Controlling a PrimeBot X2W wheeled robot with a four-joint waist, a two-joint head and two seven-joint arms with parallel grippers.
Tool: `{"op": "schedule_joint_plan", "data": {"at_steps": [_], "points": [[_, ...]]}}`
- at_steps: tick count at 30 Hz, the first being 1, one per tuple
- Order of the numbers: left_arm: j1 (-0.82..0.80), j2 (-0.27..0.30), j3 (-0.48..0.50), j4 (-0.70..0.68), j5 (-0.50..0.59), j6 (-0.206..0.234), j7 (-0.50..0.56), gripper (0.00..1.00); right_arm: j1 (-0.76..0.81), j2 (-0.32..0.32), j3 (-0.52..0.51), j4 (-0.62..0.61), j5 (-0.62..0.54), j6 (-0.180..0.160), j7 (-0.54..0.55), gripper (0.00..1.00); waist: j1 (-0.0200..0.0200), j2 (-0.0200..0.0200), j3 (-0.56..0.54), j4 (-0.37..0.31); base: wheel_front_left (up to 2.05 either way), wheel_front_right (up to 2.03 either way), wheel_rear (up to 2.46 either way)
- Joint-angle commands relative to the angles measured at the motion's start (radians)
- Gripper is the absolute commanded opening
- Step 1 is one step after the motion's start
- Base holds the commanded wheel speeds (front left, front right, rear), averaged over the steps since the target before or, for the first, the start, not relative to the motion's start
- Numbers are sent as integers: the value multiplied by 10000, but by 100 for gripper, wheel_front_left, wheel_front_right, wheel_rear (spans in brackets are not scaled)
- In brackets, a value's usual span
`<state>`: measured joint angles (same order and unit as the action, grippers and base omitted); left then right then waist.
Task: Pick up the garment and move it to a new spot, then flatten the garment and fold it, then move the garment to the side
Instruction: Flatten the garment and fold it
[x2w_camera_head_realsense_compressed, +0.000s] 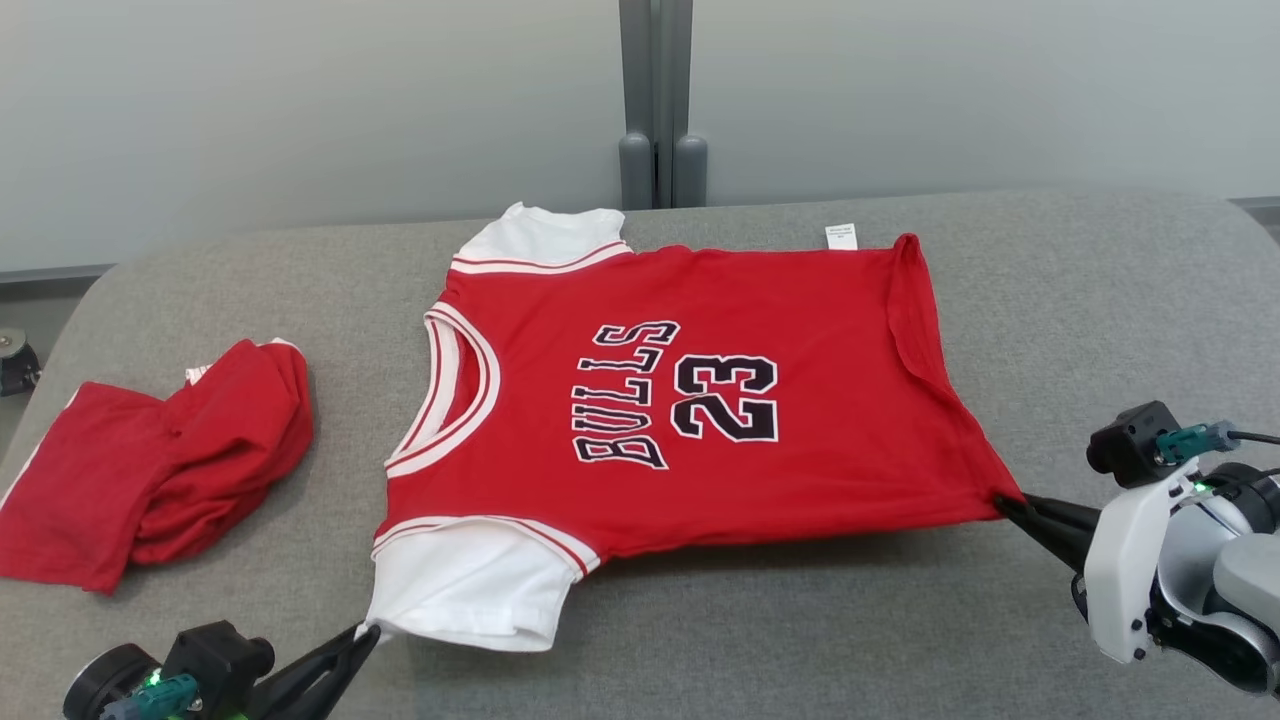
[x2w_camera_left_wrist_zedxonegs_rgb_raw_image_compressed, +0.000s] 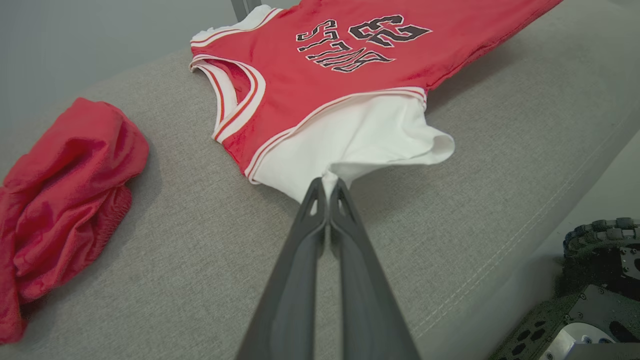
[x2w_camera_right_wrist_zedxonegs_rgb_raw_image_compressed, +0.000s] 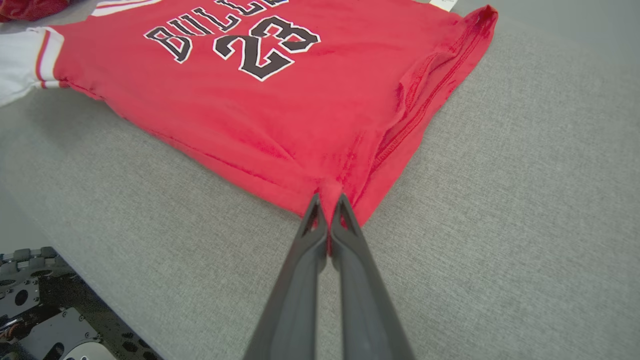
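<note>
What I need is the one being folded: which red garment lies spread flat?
The BULLS 23 jersey, spread flat with its print face up. The other red garment lies crumpled in a heap to the robot's left.

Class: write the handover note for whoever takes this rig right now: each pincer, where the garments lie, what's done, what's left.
Jersey: spread face up on the grey pad, hem partly folded over.
Left pincer: shut on its near white sleeve.
Right pincer: shut on its near hem corner.
Crumpled red garment: lies apart at the left.
Done: laid out, mostly flat.
Left: fold, then move aside.
</note>
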<state>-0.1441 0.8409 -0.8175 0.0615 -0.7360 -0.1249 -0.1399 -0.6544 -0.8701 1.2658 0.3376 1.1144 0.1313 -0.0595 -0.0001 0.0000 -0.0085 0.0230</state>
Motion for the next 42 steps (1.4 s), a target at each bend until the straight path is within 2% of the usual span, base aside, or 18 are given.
{"op": "schedule_joint_plan", "data": {"at_steps": [1, 8, 13, 19, 30, 42], "points": [[297, 157, 9, -237, -154, 48, 65, 0, 237, -202, 40, -147, 162, -10, 145, 0, 1, 0, -260, -91, 0, 0, 0], [797, 1025, 79, -1339, -387, 302, 453, 0, 335, -807, 118, -1124, 305, -10, 1289, 0, 1, 0, -333, -66, 0, 0, 0], [474, 1177, 8, -1646, -73, 382, 710, 0, 48, -919, 120, -1416, 522, -10, 1546, 0, 1, 0, -180, -73, 0, 0, 0], [-328, 995, -9, -1381, 298, 226, 1012, 0, -299, -716, 92, -1069, 593, -10, 1577, 0, 1, 0, 230, -112, 0, 0, 0], [-2376, 328, -73, -346, 968, 34, 1120, 0, -1160, 264, -6, 256, 597, -10, 1503, 0, 1, 0, 1052, -334, 0, 0, 0], [-4676, -462, -963, 1382, 1275, -48, 1110, 0, -1908, 1003, 4, 1240, 558, -10, 1267, 0, 1, 0, 1743, -615, 0, 0, 0]]}}
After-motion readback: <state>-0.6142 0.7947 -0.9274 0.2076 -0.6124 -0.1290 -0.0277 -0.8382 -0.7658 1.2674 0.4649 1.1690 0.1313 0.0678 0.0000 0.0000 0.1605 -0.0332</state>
